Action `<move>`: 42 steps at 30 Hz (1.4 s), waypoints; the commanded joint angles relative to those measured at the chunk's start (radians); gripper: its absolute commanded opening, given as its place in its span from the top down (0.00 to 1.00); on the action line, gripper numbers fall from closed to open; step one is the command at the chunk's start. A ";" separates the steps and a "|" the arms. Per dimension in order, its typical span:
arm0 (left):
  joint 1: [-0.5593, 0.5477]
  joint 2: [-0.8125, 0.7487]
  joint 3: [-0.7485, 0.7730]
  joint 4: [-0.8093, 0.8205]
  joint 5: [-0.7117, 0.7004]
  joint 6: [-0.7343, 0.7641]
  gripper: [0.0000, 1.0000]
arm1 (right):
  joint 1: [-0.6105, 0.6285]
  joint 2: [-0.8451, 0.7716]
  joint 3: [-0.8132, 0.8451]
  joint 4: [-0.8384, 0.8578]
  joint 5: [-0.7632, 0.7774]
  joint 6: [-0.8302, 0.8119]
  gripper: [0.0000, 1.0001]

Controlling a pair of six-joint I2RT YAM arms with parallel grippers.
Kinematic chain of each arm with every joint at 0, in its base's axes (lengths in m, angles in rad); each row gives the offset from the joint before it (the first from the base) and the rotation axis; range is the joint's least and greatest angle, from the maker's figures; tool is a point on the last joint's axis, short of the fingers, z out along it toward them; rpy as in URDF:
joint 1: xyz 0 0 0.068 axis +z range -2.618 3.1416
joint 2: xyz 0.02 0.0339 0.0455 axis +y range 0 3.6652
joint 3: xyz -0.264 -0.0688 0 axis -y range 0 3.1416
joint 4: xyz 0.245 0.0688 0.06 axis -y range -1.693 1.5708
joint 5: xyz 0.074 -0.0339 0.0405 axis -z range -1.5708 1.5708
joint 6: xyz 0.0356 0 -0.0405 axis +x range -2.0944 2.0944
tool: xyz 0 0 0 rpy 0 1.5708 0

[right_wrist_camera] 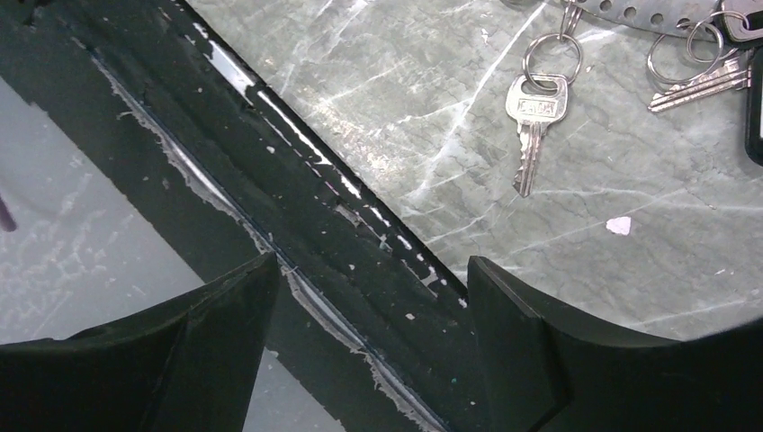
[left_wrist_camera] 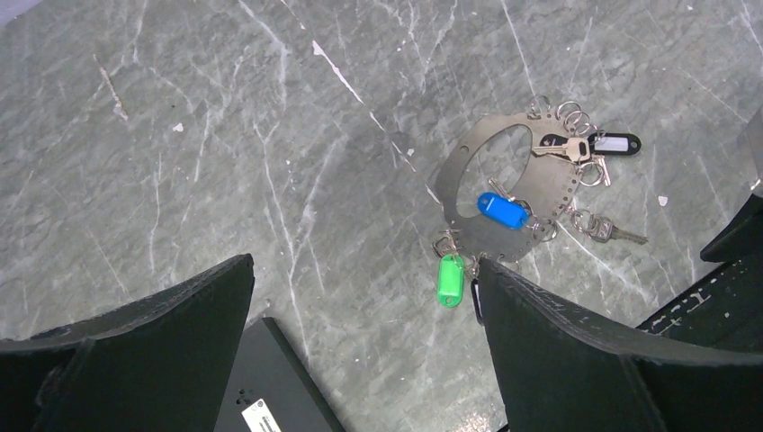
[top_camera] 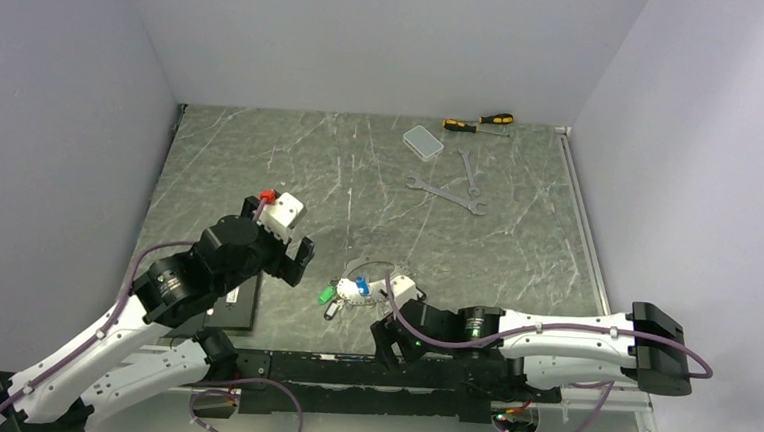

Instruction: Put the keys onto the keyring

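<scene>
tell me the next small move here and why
Probably draw the right fingers up and back, clear of the keyring. They and the left fingers stand open and empty, and the keys in view all appear hooked onto the keyring, which lies flat on the table. Nothing looks left to thread.

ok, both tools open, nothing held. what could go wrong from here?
1. Right tool hangs over the black edge rail; coming down, it may hit that, not the flat silver key.
2. The green-tagged key lies well below the left tool; a nudge could drag the whole perforated silver keyring.
</scene>
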 commanded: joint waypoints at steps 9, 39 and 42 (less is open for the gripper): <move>0.005 -0.029 0.000 0.024 -0.040 -0.008 0.02 | 0.055 -0.010 0.062 0.035 0.186 0.004 0.06; 0.016 -0.097 -0.016 0.007 -0.335 -0.056 0.01 | 0.068 -0.563 0.197 -0.030 0.765 -0.299 0.00; 0.016 -0.106 -0.016 0.006 -0.333 -0.053 0.01 | 0.068 -0.591 0.182 -0.019 0.756 -0.300 0.00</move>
